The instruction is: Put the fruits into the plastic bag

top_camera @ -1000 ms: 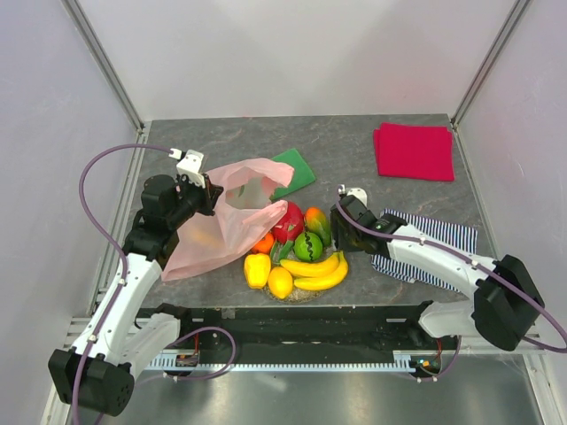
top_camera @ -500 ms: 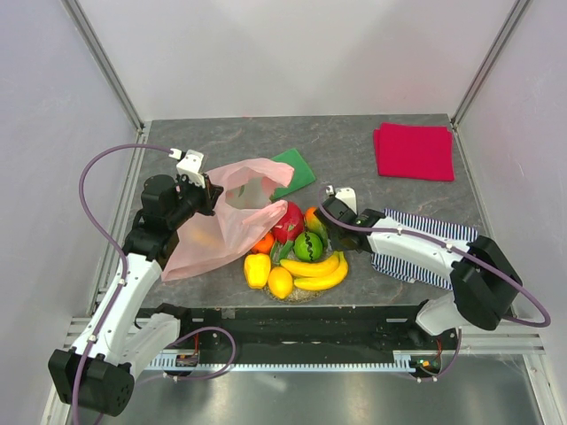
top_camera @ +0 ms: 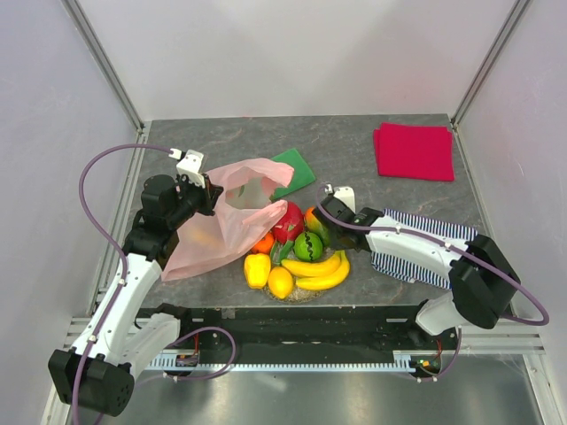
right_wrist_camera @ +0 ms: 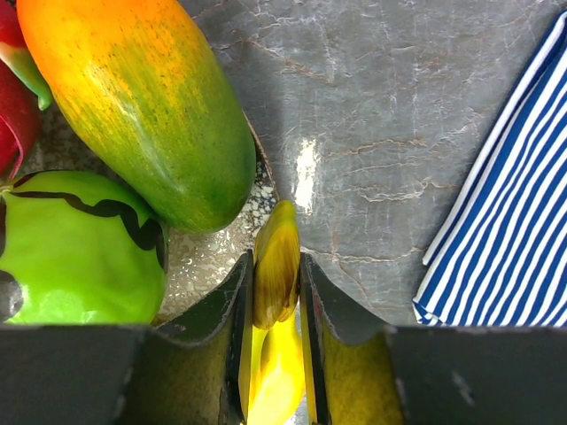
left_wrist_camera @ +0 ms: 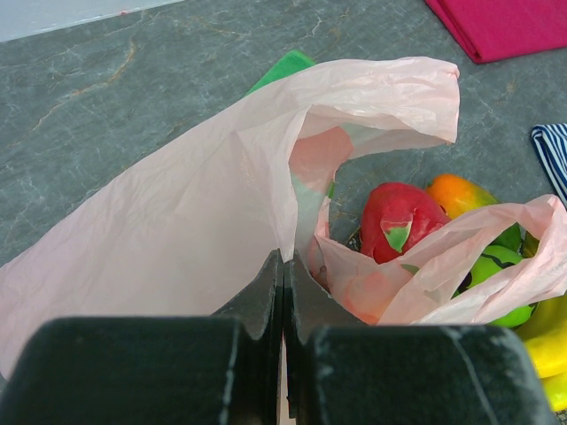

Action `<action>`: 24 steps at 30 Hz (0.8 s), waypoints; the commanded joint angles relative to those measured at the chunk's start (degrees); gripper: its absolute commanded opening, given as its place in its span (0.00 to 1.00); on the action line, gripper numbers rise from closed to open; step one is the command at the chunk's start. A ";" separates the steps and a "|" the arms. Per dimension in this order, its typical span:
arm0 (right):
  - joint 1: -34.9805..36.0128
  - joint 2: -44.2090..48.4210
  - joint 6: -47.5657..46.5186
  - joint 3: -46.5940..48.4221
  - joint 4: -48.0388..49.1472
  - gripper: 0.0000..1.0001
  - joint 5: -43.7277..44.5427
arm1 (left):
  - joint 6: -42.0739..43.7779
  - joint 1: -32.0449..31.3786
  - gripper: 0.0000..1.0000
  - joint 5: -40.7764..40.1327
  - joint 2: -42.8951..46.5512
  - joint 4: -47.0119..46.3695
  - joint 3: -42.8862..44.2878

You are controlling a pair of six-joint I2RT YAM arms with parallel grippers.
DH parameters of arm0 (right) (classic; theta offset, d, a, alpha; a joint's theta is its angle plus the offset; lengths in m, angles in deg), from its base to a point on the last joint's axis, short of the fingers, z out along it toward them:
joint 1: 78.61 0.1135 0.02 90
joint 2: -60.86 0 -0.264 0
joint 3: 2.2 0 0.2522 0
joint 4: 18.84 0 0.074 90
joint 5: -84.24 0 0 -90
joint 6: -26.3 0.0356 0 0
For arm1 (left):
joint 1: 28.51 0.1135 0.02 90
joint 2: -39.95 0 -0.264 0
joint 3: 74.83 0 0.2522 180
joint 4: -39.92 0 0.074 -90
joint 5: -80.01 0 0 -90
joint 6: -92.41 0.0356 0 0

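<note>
Top external view: the bag (top_camera: 213,235) lies left of the fruit pile, its rim pinched by the left gripper (left_wrist_camera: 283,274). At the plate's (right_wrist_camera: 205,266) right edge, the banana bunch (top_camera: 321,269) is clamped by the right gripper (right_wrist_camera: 276,274). It should be lifted clear before being carried left to the bag.

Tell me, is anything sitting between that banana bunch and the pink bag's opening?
Yes: the red fruit and green striped fruit lie between the banana bunch and the plastic bag mouth; lifting over them would probably clear.
</note>
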 commanded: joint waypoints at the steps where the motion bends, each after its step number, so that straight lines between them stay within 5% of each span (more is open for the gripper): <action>1: 0.21 1.67 0.11 2.78 -2.74 0.17 1.79 | 1.15 0.19 0.02 -0.94 0.95 -0.57 2.47; 9: 0.21 4.92 1.17 3.31 -4.59 0.00 1.00 | 1.15 0.19 0.02 -0.86 1.13 -0.57 2.47; 24: -5.58 17.13 -4.10 8.57 -10.31 0.00 -2.77 | 1.15 0.19 0.02 -0.85 1.13 -0.57 2.47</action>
